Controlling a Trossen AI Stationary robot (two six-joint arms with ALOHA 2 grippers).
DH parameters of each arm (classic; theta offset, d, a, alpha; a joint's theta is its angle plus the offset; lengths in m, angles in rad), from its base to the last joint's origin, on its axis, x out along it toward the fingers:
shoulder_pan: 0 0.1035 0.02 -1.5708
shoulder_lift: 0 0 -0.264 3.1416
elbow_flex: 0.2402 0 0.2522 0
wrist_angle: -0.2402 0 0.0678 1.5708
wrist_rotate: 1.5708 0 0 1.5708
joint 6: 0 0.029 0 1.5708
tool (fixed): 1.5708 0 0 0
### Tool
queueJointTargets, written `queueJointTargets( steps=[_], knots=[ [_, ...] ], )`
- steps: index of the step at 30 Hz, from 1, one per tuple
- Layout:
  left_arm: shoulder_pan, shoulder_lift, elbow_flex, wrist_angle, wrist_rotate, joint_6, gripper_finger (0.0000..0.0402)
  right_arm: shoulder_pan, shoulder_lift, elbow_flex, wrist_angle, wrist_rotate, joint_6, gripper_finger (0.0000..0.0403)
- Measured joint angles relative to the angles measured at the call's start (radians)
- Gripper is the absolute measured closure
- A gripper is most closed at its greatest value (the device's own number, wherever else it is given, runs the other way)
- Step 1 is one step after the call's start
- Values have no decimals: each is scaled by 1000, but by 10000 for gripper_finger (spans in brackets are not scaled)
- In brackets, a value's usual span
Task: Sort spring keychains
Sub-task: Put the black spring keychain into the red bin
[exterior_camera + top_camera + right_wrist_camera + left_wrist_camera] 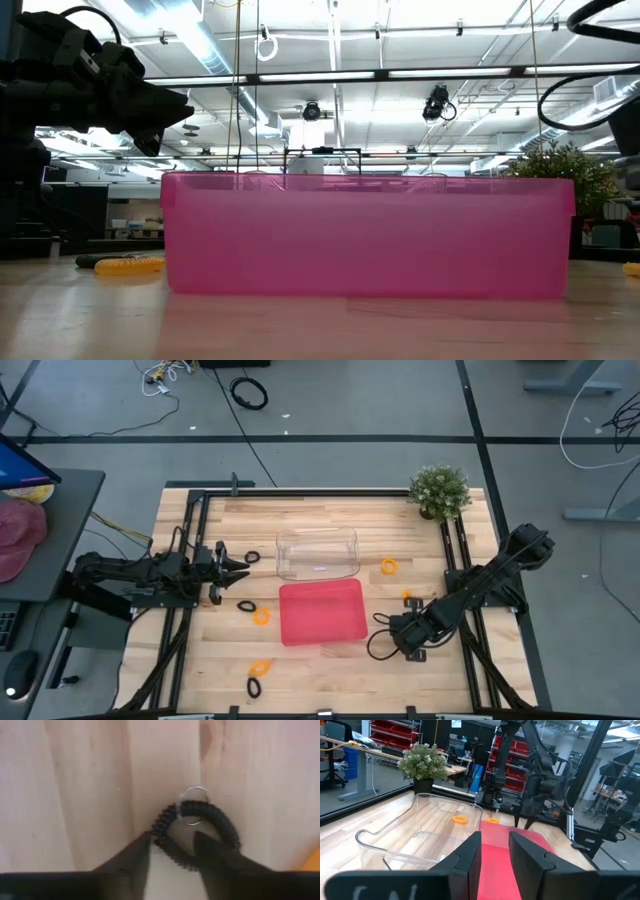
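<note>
While the left gripper (240, 567) waits beside the clear tray (317, 553), fingers part open, the high view lists loose keychains around the pink tray (322, 612). Right wrist view: right gripper (172, 851) straddles a black spring keychain (200, 836) on the table, fingers apart, probably mid-pickup; tight coil, metal ring (194, 800) attached.
</note>
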Motion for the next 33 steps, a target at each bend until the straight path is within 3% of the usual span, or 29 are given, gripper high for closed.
queueJointTargets(
  steps=[3,11,14,18,21,25,28,30,33],
  knots=[
    [0,0,0,1,0,0,298,0,-15,-1,12,-4,-18,375],
    [0,0,0,1,0,0,298,3,-21,145,-90,67,-41,396],
    [0,0,0,1,0,0,298,11,-20,244,-218,184,-54,396],
    [0,0,0,1,0,0,298,11,-42,367,-344,430,-59,399],
    [0,0,0,1,0,0,298,11,-84,398,-311,642,-52,400],
    [0,0,0,0,0,0,298,10,-144,362,-99,858,-93,401],
    [0,0,0,1,0,0,298,-1,-166,292,201,985,-206,401],
    [0,0,0,1,0,0,298,-27,-171,229,463,999,-325,401],
    [0,0,0,0,0,0,298,-79,-169,123,872,882,-509,401]
  ],
)
